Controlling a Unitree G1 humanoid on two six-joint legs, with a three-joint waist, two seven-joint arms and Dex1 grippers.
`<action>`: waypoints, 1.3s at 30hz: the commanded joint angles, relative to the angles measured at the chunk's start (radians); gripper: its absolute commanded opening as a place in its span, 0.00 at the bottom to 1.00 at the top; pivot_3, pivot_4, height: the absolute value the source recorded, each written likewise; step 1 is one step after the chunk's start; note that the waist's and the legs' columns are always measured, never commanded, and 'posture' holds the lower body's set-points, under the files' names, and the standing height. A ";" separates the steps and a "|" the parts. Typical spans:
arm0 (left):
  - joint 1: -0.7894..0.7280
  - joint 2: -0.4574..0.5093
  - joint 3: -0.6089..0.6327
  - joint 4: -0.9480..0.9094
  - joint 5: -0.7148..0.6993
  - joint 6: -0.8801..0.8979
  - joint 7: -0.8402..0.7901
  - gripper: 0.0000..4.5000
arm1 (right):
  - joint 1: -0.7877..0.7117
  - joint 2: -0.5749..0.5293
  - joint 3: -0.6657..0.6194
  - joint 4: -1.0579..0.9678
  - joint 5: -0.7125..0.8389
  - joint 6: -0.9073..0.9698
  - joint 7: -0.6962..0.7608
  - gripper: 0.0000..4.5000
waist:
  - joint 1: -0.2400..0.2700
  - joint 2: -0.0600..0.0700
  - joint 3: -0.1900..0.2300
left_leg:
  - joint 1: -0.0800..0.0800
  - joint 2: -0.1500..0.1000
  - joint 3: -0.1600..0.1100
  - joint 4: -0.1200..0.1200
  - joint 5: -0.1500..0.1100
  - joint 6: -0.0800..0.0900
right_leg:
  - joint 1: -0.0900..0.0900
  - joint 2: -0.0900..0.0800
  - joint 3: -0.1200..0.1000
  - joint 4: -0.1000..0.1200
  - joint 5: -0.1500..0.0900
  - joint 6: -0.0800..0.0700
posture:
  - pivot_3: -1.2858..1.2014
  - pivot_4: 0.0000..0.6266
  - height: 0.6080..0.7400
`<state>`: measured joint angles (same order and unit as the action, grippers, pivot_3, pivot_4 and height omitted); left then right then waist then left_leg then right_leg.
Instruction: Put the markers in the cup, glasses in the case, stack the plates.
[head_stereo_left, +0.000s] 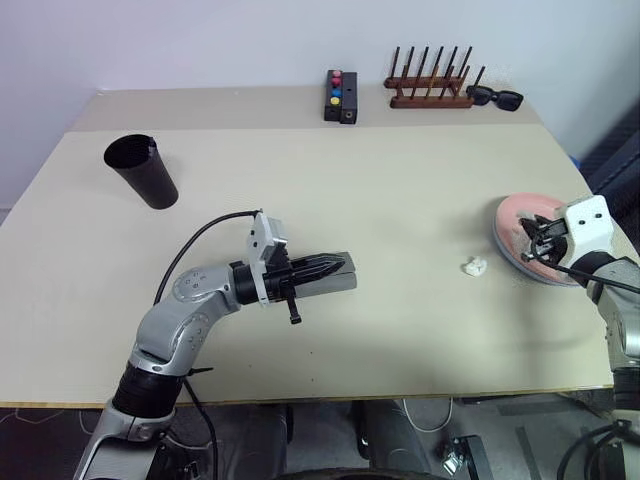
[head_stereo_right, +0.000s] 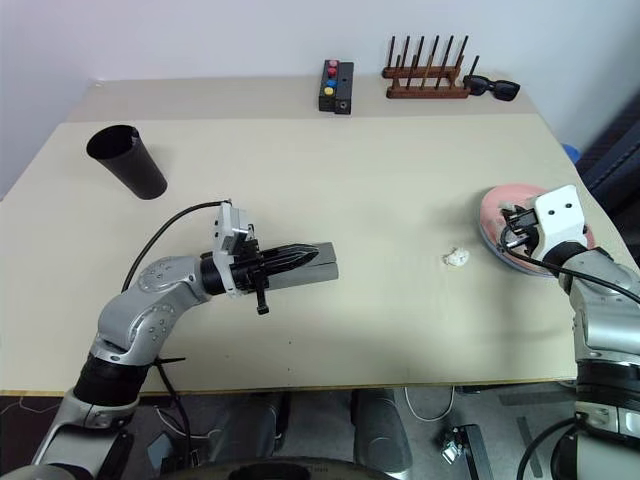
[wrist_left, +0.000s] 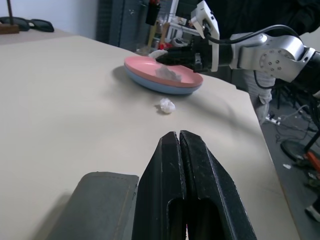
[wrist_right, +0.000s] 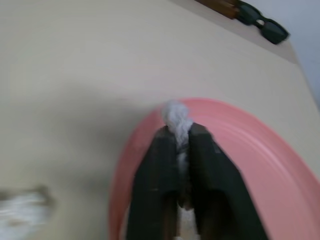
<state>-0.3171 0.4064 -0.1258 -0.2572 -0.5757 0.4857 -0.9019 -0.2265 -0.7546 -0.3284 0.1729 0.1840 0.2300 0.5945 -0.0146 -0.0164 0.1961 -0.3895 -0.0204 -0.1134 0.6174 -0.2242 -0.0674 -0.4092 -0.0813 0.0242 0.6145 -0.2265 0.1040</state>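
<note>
Two plates sit stacked near the table's (head_stereo_left: 400, 220) right edge, the pink plate (wrist_left: 150, 70) on top of the blue plate (wrist_left: 165, 88). Above the pink one hangs the right gripper (wrist_right: 179, 135), its fingers pinched on a white wad of paper (wrist_right: 176, 118) that pokes out past the tips. A second white scrap (head_stereo_left: 473, 266) lies on the bare table just left of the plates.

Toward the middle of the table lies the grey case (head_stereo_left: 335, 280), lid down, and the left gripper (wrist_left: 179, 145) lies along and over it, pointing to the right, its fingers pressed together with nothing between them. Whether they touch the case I cannot tell.

At the far left the black cup (head_stereo_left: 141, 170) stands upright.

Along the back edge are a small black box (head_stereo_left: 340, 97) with coloured buttons, a wooden peg rack (head_stereo_left: 430, 85) and, just right of it, thick black sunglasses (head_stereo_left: 495, 96).
</note>
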 joint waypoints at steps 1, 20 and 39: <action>0.001 -0.001 0.017 -0.019 0.001 -0.032 -0.006 0.00 | 0.023 -0.007 -0.028 -0.081 0.035 -0.016 0.023 0.42 | 0.002 0.000 0.000 | 0.000 0.000 0.000 0.000 0.000 0.000 | 0.000 0.000 0.000 0.000 0.000 0.000 | 0.52 0.24 1.00; 0.013 -0.003 0.000 0.026 0.016 -0.085 -0.051 0.00 | 0.208 0.000 0.054 -0.321 0.109 0.110 0.132 0.42 | 0.000 0.000 0.000 | 0.000 0.000 0.000 0.000 0.000 0.000 | 0.000 0.000 0.000 0.000 -0.001 0.001 | 0.52 0.24 1.00; 0.012 0.006 0.006 -0.005 0.004 -0.058 -0.027 0.00 | 0.147 0.025 0.133 -0.184 -0.006 0.056 0.068 0.01 | 0.001 0.000 0.000 | 0.000 0.000 0.000 0.000 0.000 0.000 | 0.000 0.000 0.000 0.000 -0.001 0.001 | 0.52 0.24 1.00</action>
<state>-0.2951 0.4102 -0.1328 -0.2197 -0.5645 0.4289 -0.9302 -0.0788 -0.7232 -0.1736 0.0076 0.1787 0.3073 0.6652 -0.0131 -0.0164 0.1960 -0.3895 -0.0203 -0.1134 0.6174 -0.2243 -0.0674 -0.4092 -0.0814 0.0241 0.6145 -0.2271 0.1047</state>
